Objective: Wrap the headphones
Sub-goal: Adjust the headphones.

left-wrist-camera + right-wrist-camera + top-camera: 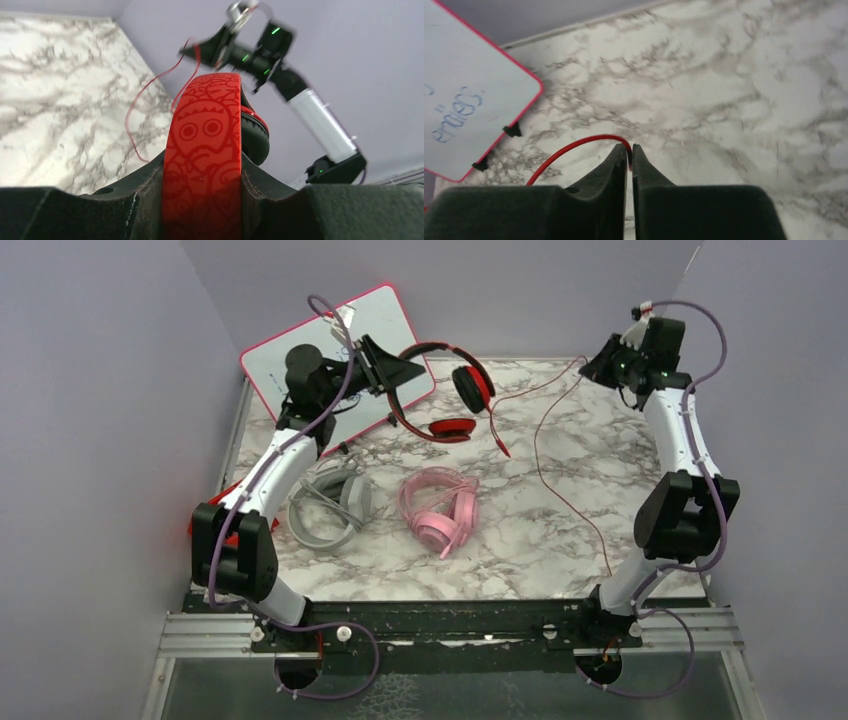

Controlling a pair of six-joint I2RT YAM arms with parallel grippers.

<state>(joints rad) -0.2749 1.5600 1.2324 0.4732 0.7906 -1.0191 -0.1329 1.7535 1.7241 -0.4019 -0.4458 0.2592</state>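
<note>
Red headphones (472,388) clamped in left fingers (125,210), cable (596,136) pinched by right fingers (604,200), whiteboard (385,315) behind, pink pair (440,508) nearby

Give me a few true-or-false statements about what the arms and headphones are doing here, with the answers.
1. The left gripper holds the red-and-black headphones by the headband. True.
2. The right gripper is wide open and empty. False: it is pinched on the red cable.
3. The pink headphones hang in the air. False: they lie on the table, next to the grey headphones.
4. The red cable trails loose over the table. True.
</note>
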